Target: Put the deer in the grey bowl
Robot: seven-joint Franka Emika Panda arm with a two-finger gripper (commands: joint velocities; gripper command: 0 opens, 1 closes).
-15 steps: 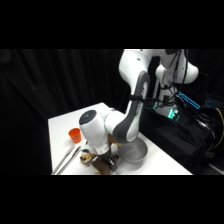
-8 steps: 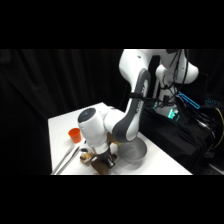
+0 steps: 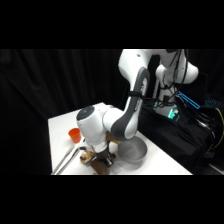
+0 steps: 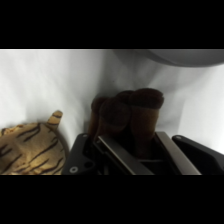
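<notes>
**Gripper down on the deer, beside the grey bowl**

From the side view I have the gripper [image 3: 101, 154] low at the near end of the white surface [image 3: 62, 125], its white wrist housing directly above the toys. The deer [image 3: 103, 162] lies on the surface under it — a dark reddish-brown patch shows past the housing, touching or nearly touching the near-left rim of the grey bowl [image 3: 131, 151]. The bowl sits just to the right of the gripper, upright, and I see nothing inside it.

Through the wrist view the picture is clearer: the deer [image 4: 127, 117] fills the space between the two metal fingers [image 4: 116, 154], its brown limbs bunched upward beyond the tips. The fingers stand on either side of the plush body and appear to press against it — I read that as the gripper pinching the deer, though the contact itself is in shadow. The rim of the grey bowl [image 4: 175, 56] curves across the upper right, a little apart from the deer.

A tan, dark-striped plush toy [image 4: 31, 149] lies just left of the gripper. In the side view an orange cup [image 3: 75, 134] stands further left, and metal tongs [image 3: 69, 159] lie near the front-left edge.
</notes>
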